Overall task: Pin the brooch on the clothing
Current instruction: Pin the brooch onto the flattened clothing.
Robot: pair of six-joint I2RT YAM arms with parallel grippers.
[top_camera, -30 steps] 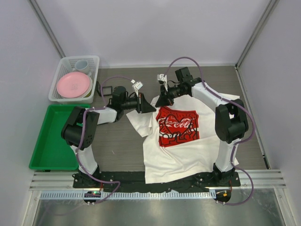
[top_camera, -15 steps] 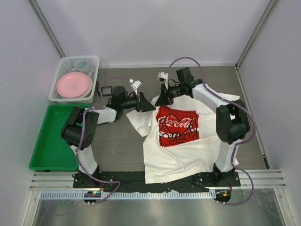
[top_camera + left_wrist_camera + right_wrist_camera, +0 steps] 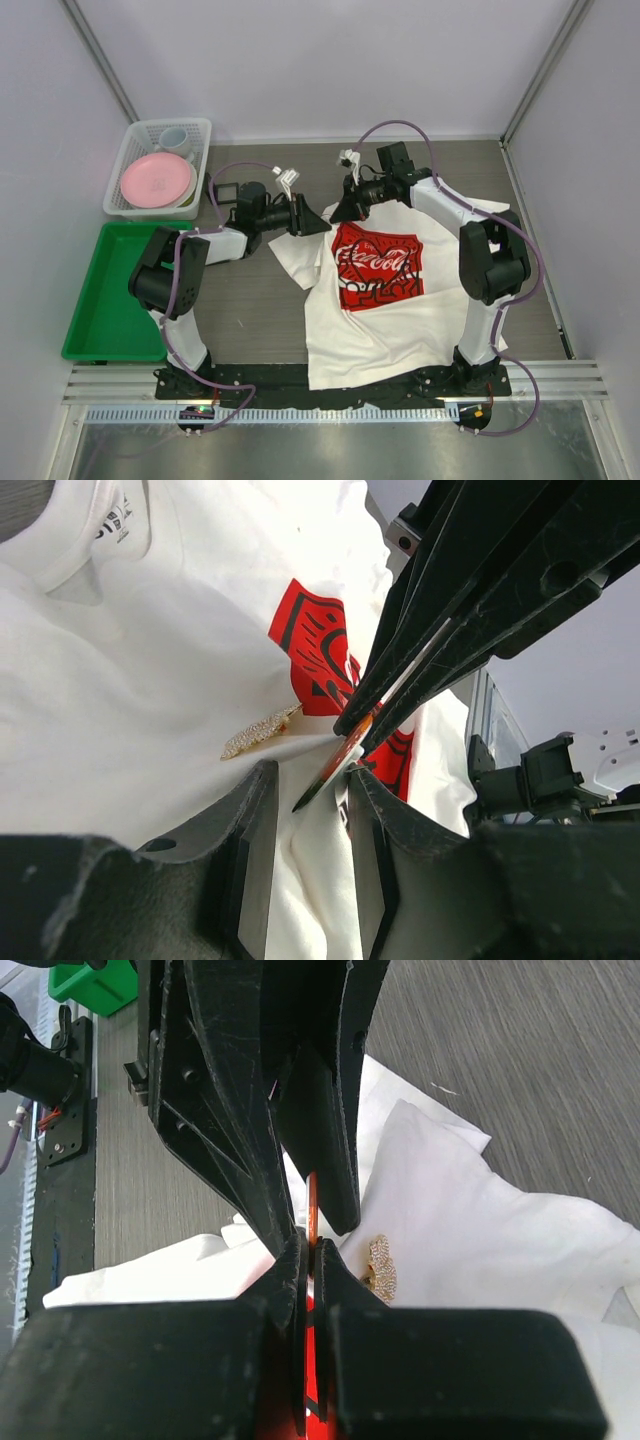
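Note:
The clothing (image 3: 390, 310) is a white T-shirt with a red print, lying flat on the table. A small gold brooch (image 3: 262, 731) rests on the white cloth by the collar, also showing as the brooch (image 3: 380, 1265) in the right wrist view. My right gripper (image 3: 312, 1243) is shut on a thin orange object. My left gripper (image 3: 312, 780) faces it from the left, jaws open, with a loose white fold of the shirt (image 3: 320, 880) between them. In the top view the left gripper (image 3: 318, 225) and right gripper (image 3: 340, 213) nearly meet at the shirt's upper left.
A white basket (image 3: 200, 130) with a pink plate (image 3: 155, 180) and a cup stands at the back left. A green tray (image 3: 110, 300) lies in front of it. Enclosure walls stand close on both sides and behind.
My left gripper's jaws have spread apart from nearly shut. Both arms have edged slightly toward the back; the right gripper stays shut on the thin orange object.

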